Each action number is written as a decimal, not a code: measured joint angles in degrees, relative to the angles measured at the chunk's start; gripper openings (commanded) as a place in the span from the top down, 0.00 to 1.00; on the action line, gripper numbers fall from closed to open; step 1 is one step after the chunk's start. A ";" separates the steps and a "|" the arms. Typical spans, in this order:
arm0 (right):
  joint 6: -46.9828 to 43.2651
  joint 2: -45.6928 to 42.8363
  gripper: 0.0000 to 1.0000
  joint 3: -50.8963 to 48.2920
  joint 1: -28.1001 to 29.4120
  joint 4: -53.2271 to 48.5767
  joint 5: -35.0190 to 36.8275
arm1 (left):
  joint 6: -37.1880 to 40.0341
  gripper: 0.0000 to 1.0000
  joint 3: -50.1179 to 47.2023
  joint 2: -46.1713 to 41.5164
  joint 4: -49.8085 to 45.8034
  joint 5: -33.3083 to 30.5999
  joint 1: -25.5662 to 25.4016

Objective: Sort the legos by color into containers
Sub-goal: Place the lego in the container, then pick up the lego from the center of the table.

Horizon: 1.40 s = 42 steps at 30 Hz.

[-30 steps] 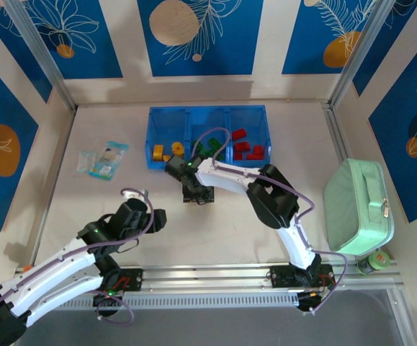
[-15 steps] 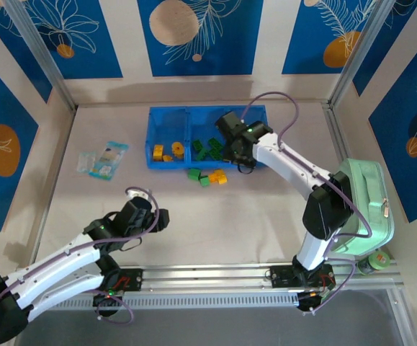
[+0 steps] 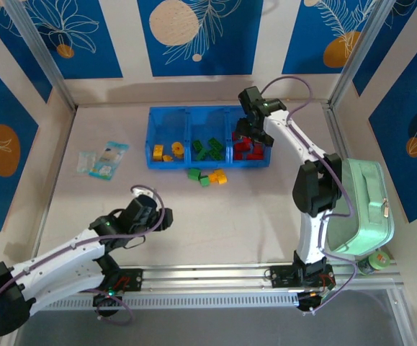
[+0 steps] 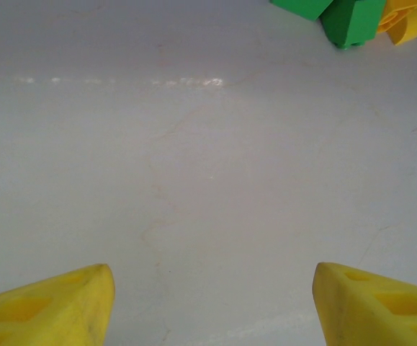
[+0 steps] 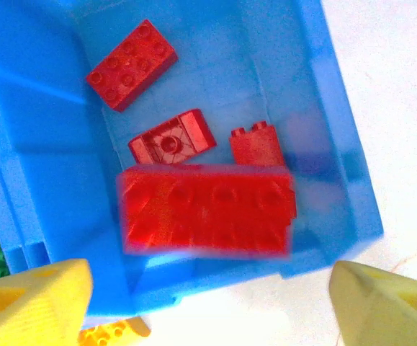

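Pale desk (image 3: pixel 244 216): four loose legos (image 3: pixel 206 179) at 6 o'clock of tray (image 3: pixel 194 110).
Row runs 9-3, at 1 o'clock of left end effector (image 4: pixel 213 281), open, empty; right end effector (image 5: pixel 209 274) open over red compartment (image 5: pixel 215 65).

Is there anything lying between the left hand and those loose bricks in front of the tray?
Nothing visible does. Only bare table lies between the open left hand and the loose bricks, green and yellow, ahead of it.
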 measured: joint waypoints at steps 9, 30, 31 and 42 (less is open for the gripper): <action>-0.79 -5.53 0.10 -5.64 1.57 1.18 -0.04 | 1.99 0.24 4.96 9.09 4.20 0.13 -0.39; 1.81 -34.12 0.13 -38.45 3.74 9.01 -3.93 | 11.17 0.26 30.05 43.98 11.58 5.01 6.82; 1.86 -34.97 0.13 -39.28 3.74 9.35 -4.15 | 11.72 0.27 31.69 45.62 11.56 5.16 7.32; 2.54 -38.99 0.14 -44.81 3.74 11.06 -5.42 | 15.23 0.32 41.51 55.80 9.03 5.79 9.11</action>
